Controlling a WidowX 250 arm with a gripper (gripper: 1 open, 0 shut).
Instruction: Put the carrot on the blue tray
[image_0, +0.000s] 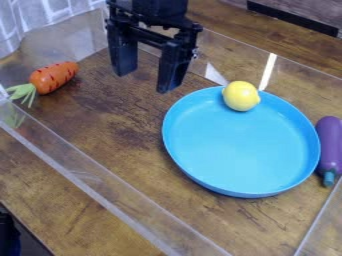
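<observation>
The carrot (51, 77) lies on the wooden table at the far left, orange with dark grooves, its pale green top pointing to the lower left. The blue tray (241, 155) sits to the right, round and shallow, with a yellow fruit (241, 95) resting on its far rim area. My gripper (148, 62) hangs at the top centre, between carrot and tray, its two dark fingers apart and open with nothing between them. It is well to the right of the carrot and above the table.
A purple eggplant (329, 147) lies just right of the tray. Clear plastic walls (94, 175) run around the work area, along the front and the left. A white stick (267, 72) stands behind the yellow fruit.
</observation>
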